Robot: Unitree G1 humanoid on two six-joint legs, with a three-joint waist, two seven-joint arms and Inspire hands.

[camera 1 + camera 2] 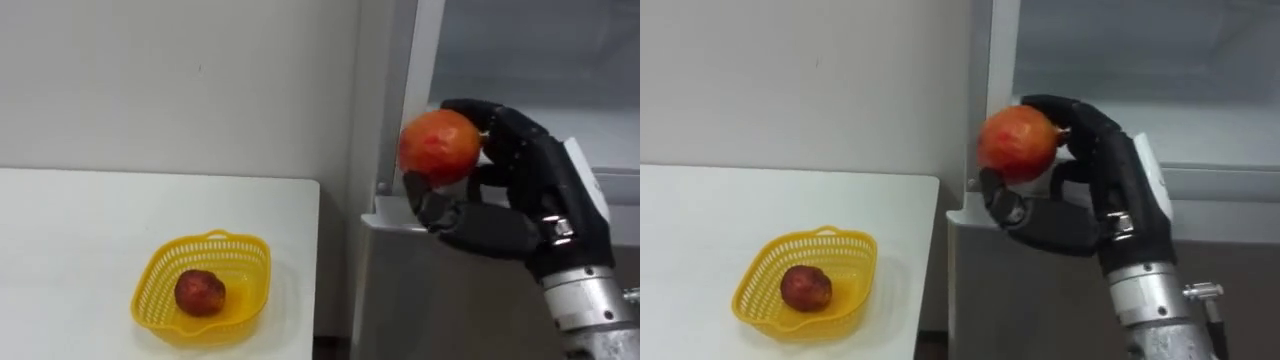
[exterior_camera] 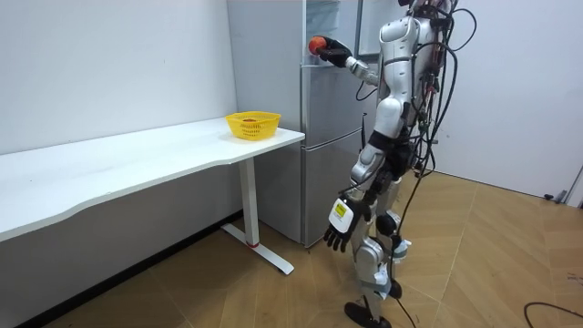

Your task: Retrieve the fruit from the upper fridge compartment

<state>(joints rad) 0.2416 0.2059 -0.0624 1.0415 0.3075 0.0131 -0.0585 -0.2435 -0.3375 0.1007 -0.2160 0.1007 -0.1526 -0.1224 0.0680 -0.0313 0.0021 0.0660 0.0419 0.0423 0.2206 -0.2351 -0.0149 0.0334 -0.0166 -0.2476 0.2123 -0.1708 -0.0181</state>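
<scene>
1. Right hand was curled around the red fruit, holding it aloft.
2. Left hand hung slack by the thigh.
3. Yellow basket, a darker fruit inside, sat on the table, down and left of the red fruit.
4. Fridge stood just behind.

We've got a white table left of the fridge, yellow basket sitting at its fridge-side end.

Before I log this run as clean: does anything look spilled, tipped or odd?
Nothing stands out. The right hand grips the red fruit by the fridge, and the yellow basket sits upright on the table with another fruit inside.
</scene>
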